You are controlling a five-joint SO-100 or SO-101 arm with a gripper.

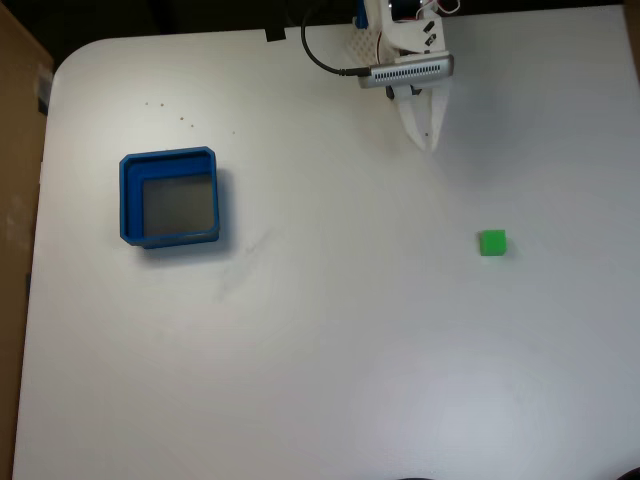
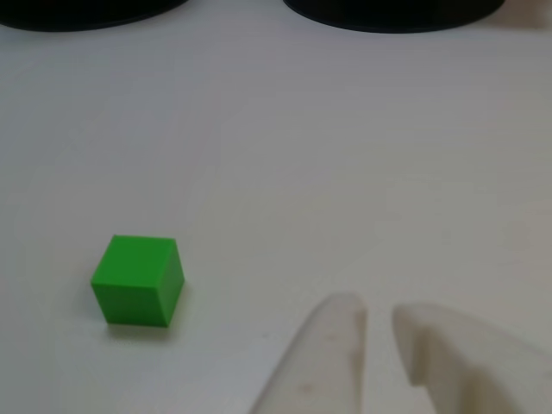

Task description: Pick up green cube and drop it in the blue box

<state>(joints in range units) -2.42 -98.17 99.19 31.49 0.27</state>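
Note:
The small green cube (image 1: pixel 492 242) lies alone on the white table, right of centre in the fixed view. My white gripper (image 1: pixel 428 143) hangs at the table's far edge, above and a little left of the cube, well apart from it. Its fingers sit close together with nothing between them. In the other view the cube (image 2: pixel 138 280) rests at lower left, and the gripper (image 2: pixel 375 312) enters from the bottom with a thin slit between its fingertips (image 2: pixel 341 323). The blue box (image 1: pixel 127 200) stands open-topped at the left of the table, far from both.
A black cable (image 1: pixel 320 60) loops beside the arm's base at the top edge. A brown surface (image 1: pixel 15 200) borders the table on the left. Dark rounded shapes (image 2: pixel 388 13) lie beyond the table in the other view. Faint smudges mark the table (image 1: pixel 245 265) near the box.

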